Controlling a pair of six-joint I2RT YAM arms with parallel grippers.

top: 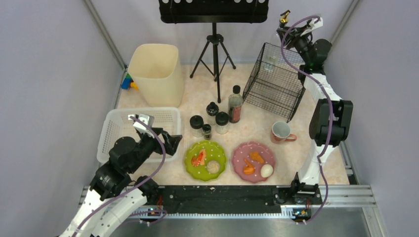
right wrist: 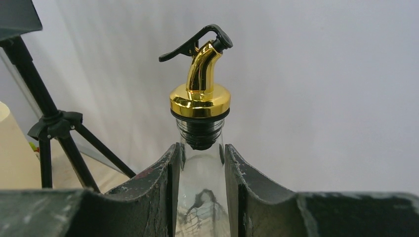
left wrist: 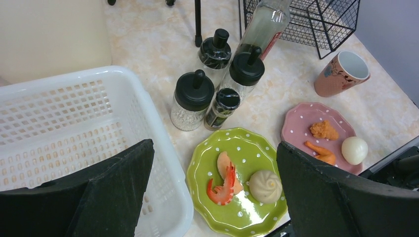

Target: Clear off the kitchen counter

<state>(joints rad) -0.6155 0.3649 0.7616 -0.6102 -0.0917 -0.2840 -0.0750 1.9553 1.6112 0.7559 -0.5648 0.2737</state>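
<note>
The bottle (right wrist: 200, 197) is looking like clear glass, and its gold spout (right wrist: 200, 96) is shining like metal. The white basket (left wrist: 59, 113) is looking like smooth plastic.

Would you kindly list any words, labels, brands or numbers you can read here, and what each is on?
None can be read.
Tall bottle: red label, too blurred.
Small dark jar: label too small.
Mug: dark pattern, no legible words.
Glass bottle: dark marking, unreadable.
</note>
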